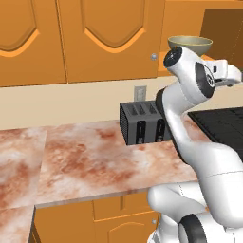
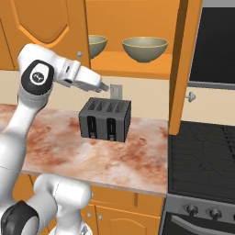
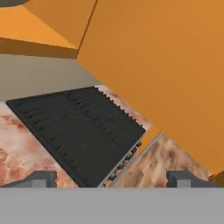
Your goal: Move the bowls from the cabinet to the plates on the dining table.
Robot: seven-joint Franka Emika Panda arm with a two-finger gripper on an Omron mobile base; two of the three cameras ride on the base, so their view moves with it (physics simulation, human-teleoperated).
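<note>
Claw: the gripper (image 3: 111,178) is spread wide with nothing between its tips, low in the hand view, over the counter.
Bowls versus claw: in the right base view both sit on the open cabinet (image 2: 137,64) shelf, upper centre, above and beyond the hand.
Bowls' look: one bowl (image 2: 144,48) olive-grey, deep, pale rim; the second bowl (image 2: 97,45) partly hidden by the door.
Surface: marbled counter (image 2: 69,147) bearing a black toaster (image 2: 105,120), centre frame.
Room: orange cupboards, beige wall.
</note>
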